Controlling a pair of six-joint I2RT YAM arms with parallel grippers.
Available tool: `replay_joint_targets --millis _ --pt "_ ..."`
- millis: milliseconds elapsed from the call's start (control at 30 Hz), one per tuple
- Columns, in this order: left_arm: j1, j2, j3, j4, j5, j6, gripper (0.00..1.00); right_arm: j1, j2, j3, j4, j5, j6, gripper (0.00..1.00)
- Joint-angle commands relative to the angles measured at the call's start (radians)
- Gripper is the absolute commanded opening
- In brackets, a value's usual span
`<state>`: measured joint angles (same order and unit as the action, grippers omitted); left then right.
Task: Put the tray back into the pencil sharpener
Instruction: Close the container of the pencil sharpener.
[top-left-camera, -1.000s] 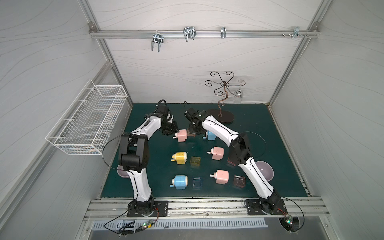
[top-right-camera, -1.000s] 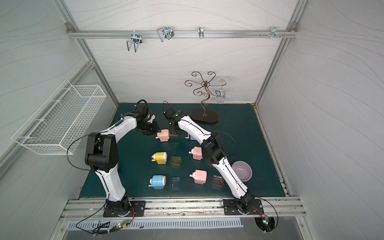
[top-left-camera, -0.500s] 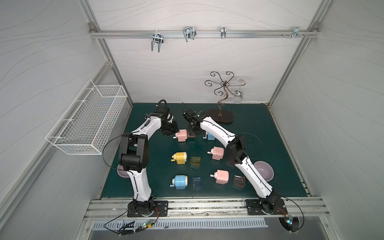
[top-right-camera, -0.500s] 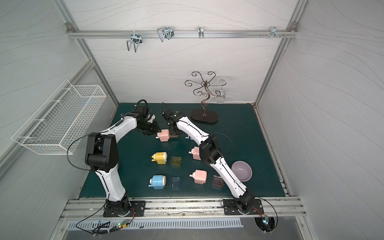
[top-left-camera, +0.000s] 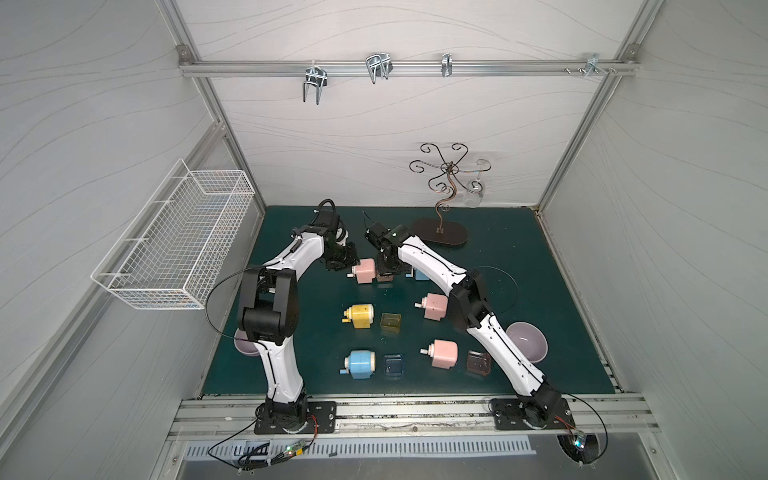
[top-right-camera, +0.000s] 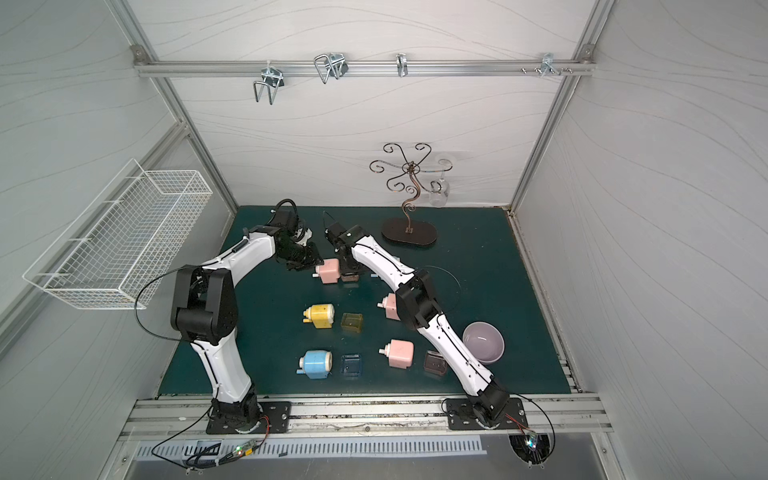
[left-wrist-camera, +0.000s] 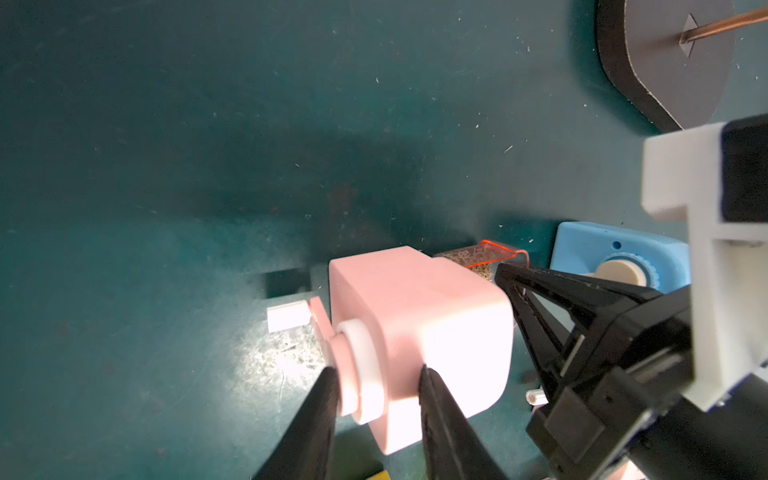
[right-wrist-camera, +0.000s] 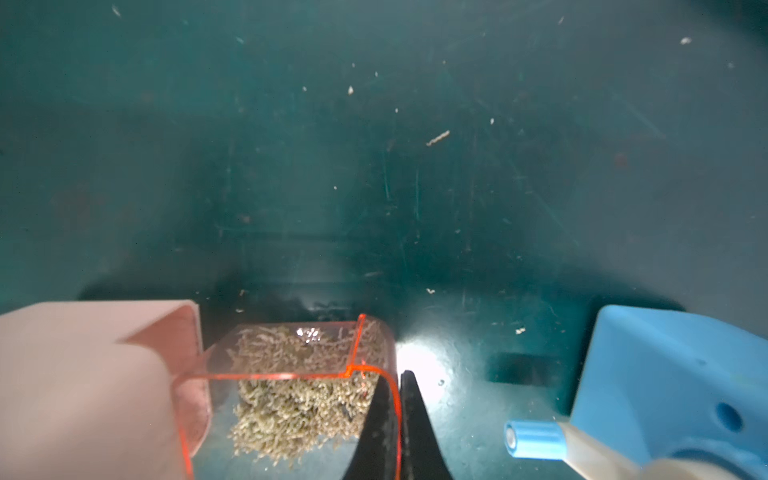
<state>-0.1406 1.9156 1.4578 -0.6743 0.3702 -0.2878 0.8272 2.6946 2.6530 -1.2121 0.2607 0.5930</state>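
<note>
The tray (right-wrist-camera: 299, 374), clear orange and loaded with shavings (right-wrist-camera: 299, 411), sits low over the surface (right-wrist-camera: 374, 166) with its leading edge at the open mouth of the pink sharpener (right-wrist-camera: 83, 374). Most of its body is outside, and we cannot tell how far the edge has gone in. In a top view it shows as a dark block touching the sharpener's side (top-left-camera: 384, 279).

Our right pincer (right-wrist-camera: 397, 399) is pressed together on the tray's outer wall, one finger inside and one outside. Our left pincer (left-wrist-camera: 376, 372) clamps the round collar on the sharpener's crank end, bracing the body.

We see three risks:
- The tray looks slightly skewed to the slot. A push could jam a corner on the rim.
- The collar is round, so the sharpener might swivel in our left grip under a sideways load.
- The thin wall could slip between the fingers, and a tilt would spill shavings.

The blue sharpener (right-wrist-camera: 665, 382) stands close behind our right pincer, so room to back off is tight.
</note>
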Motion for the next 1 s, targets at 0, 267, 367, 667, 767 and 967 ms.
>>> replay_joint_targets --millis 0,267,367,667,767,967 --pt "-0.023 0.029 0.006 -0.053 -0.017 0.022 0.36 0.012 0.026 0.033 -0.033 -0.021 -0.011 0.0" --pt "-0.026 0.031 0.007 -0.054 -0.017 0.022 0.36 0.009 0.035 0.047 -0.045 -0.03 -0.011 0.0" --pt "-0.027 0.032 0.007 -0.054 -0.017 0.022 0.36 0.009 0.035 0.049 -0.039 -0.04 -0.011 0.0" --pt "-0.03 0.036 0.009 -0.054 -0.019 0.024 0.36 0.014 0.035 0.05 -0.023 -0.071 -0.013 0.0" --pt "-0.031 0.038 0.01 -0.056 -0.019 0.025 0.36 0.013 0.03 0.051 -0.015 -0.075 -0.016 0.0" --pt "-0.032 0.04 0.013 -0.058 -0.024 0.027 0.37 0.012 0.018 0.05 -0.002 -0.058 -0.019 0.0"
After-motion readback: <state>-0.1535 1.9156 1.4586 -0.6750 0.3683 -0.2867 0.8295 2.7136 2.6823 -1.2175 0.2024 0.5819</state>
